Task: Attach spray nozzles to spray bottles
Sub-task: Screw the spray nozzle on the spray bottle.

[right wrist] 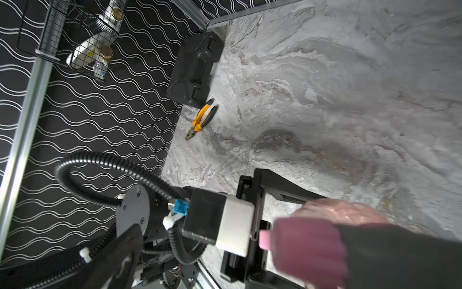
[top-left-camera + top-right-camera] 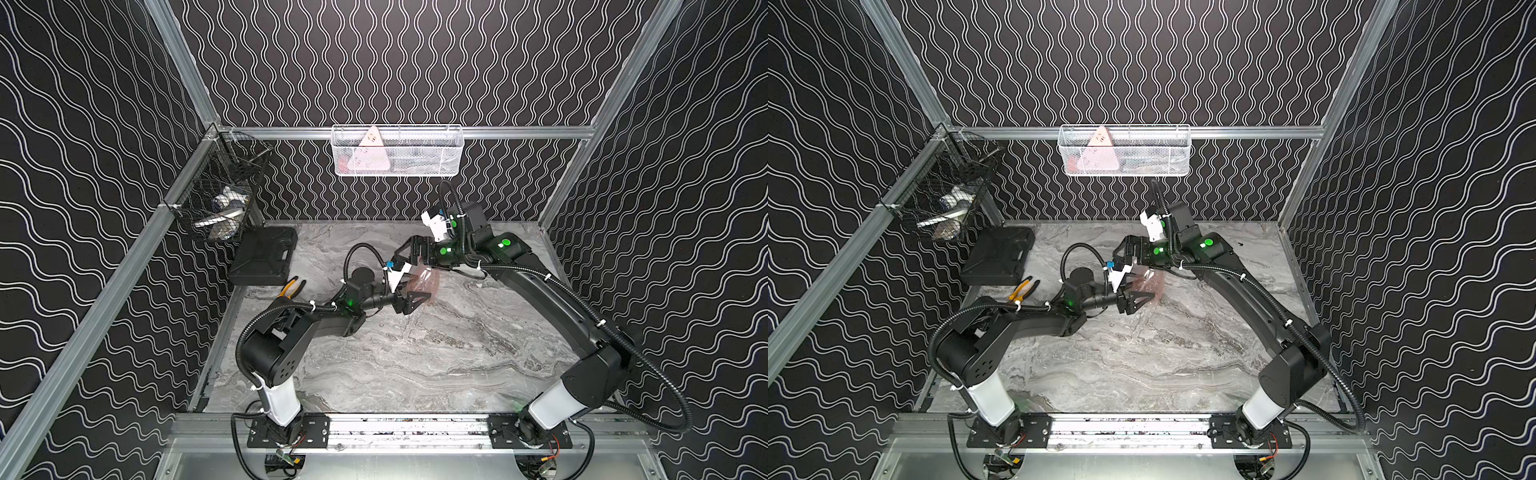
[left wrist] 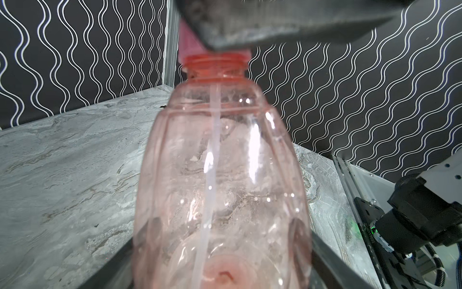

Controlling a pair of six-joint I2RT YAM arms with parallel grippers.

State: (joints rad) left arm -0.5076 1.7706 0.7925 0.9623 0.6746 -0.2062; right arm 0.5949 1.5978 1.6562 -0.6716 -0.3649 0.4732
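Left gripper (image 2: 417, 299) clamps spray bottle (image 3: 220, 162) (nozzle (image 1: 307, 250) atop); right gripper (image 2: 409, 253) apparently open.

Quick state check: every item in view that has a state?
spray bottle: empty, held near its base.
spray nozzle: on bottle neck, dip tube inside, threads exposed.
left gripper: shut on spray bottle.
right gripper: open around spray nozzle.
black case: shut.
pliers: shut, lying flat.

Light is even and bright on the marble table (image 2: 415, 353) in both top views; white glare streaks on the bottle (image 3: 255, 140); the pink sprayer head (image 1: 307, 247) is blurred, perhaps by closeness.
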